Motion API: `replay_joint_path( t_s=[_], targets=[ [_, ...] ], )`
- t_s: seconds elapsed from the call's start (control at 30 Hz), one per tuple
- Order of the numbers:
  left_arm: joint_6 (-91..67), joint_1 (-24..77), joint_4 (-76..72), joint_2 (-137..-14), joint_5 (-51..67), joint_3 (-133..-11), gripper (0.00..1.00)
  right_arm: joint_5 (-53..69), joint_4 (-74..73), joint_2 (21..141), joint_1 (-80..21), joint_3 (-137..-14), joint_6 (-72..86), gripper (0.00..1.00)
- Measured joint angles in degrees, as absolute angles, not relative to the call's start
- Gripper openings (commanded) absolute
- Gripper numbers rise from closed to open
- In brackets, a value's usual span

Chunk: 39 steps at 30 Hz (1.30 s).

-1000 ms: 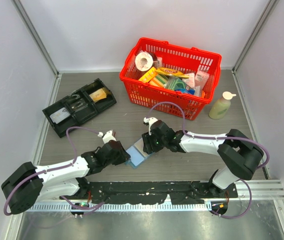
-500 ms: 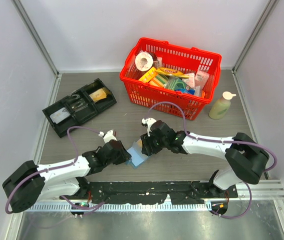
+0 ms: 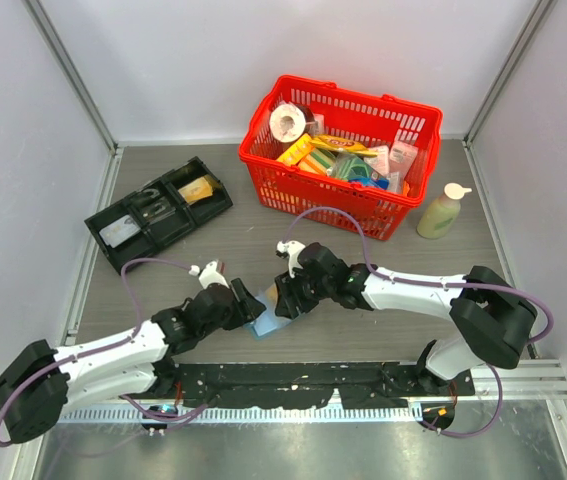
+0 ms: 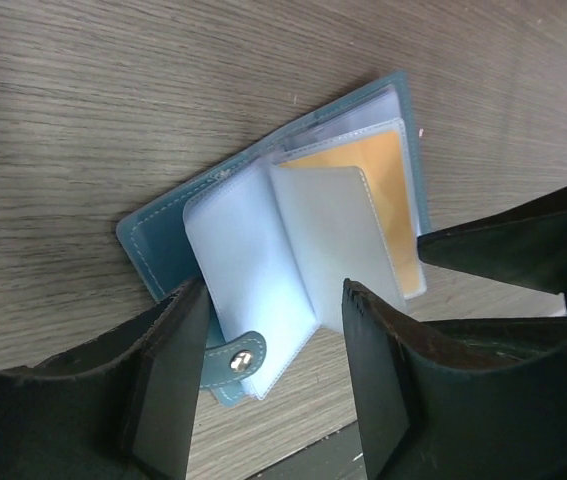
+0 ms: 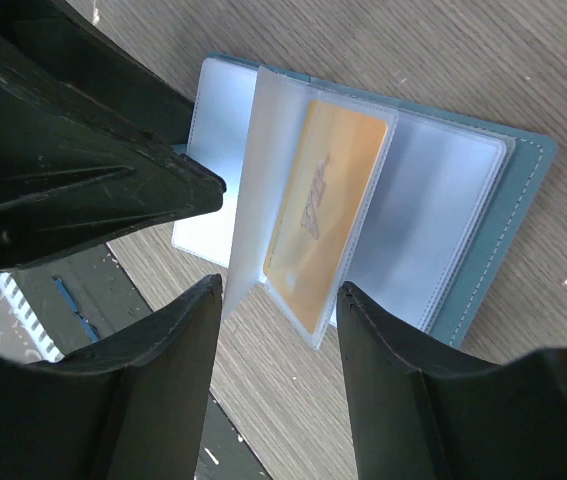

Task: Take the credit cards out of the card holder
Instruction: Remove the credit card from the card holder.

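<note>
The card holder (image 3: 271, 314) lies open on the table between the two arms, its blue cover (image 4: 163, 235) down and its clear pockets fanned out. An orange-tan credit card (image 5: 328, 210) sits inside one clear pocket and also shows in the left wrist view (image 4: 383, 195). My left gripper (image 4: 273, 345) is open, its fingers straddling the snap-tab edge (image 4: 233, 365) of the holder without touching the pages. My right gripper (image 5: 278, 335) is open too, hovering at the opposite edge with the card's pocket between its fingers (image 5: 163, 380). In the top view the grippers (image 3: 247, 304) (image 3: 285, 297) face each other over the holder.
A red basket (image 3: 355, 95) full of goods stands at the back right, with a pale bottle (image 3: 441, 210) beside it. A black compartmented tray (image 3: 103, 245) lies at the back left. A black strip (image 3: 293, 380) runs along the near edge.
My left gripper has opened and let go of the holder's edge. The right gripper has shifted a little left over the holder.
</note>
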State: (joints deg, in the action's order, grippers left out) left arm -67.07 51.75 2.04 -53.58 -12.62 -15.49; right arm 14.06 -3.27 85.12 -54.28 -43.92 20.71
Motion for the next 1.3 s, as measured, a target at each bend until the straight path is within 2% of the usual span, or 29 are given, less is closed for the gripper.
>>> replay_joint_path(
  t_s=[0.47,0.63,0.73,0.87,0.97,1.3],
  targets=[
    [-68.69,51.75,8.78,-36.82,-15.62,-14.02,0.67,16.91,-1.85,85.1,-54.33,-43.94,22.09,0.55],
    [-68.58,51.77,9.74,-37.47,-15.62,-15.44,0.68,18.0,-0.56,85.1,-54.33,-43.97,22.81,0.55],
    [-68.53,51.77,9.65,-40.1,-15.29,-16.6,0.61,18.79,-0.19,85.1,-54.33,-44.29,23.07,0.55],
    [-67.94,51.77,9.78,-42.98,-14.9,-17.47,0.41,19.18,0.54,85.1,-54.33,-44.53,23.33,0.55],
    [-67.05,51.75,9.47,-43.55,-14.79,-18.7,0.32,18.98,0.6,85.1,-54.35,-44.53,23.55,0.52],
    [-67.42,51.79,4.49,-49.43,-12.32,-19.59,0.3,13.54,1.19,85.54,-54.39,-43.81,23.9,0.38]
  ],
)
